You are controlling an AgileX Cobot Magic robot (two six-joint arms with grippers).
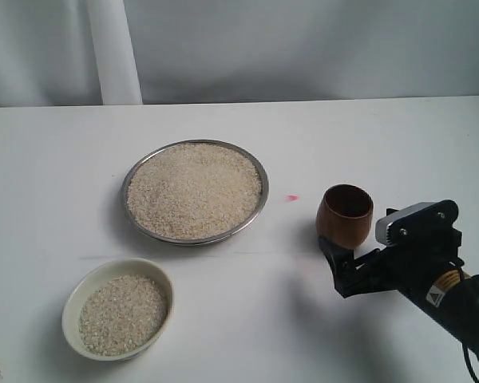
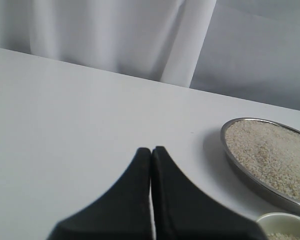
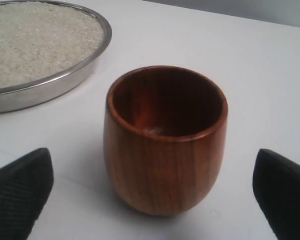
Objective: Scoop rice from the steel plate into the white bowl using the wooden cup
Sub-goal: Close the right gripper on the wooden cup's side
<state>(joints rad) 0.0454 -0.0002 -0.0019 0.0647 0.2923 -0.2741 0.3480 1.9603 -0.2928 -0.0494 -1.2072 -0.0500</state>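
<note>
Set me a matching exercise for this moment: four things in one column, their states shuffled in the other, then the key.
Things
1. steel plate
2. white bowl
3. wooden cup
4. left claw

States
A. shut, holding nothing
B. empty, standing upright
C. partly filled with rice
D. covered with rice from rim to rim

Pairs: 1-D, 2-C, 3-B, 4-A

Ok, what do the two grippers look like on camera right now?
Left gripper: smooth black wedge-shaped fingers. Right gripper: black finely textured fingers, black body, a silver-grey bracket with screws, a small yellow-and-white label at the wrist, and a black cable behind.
</note>
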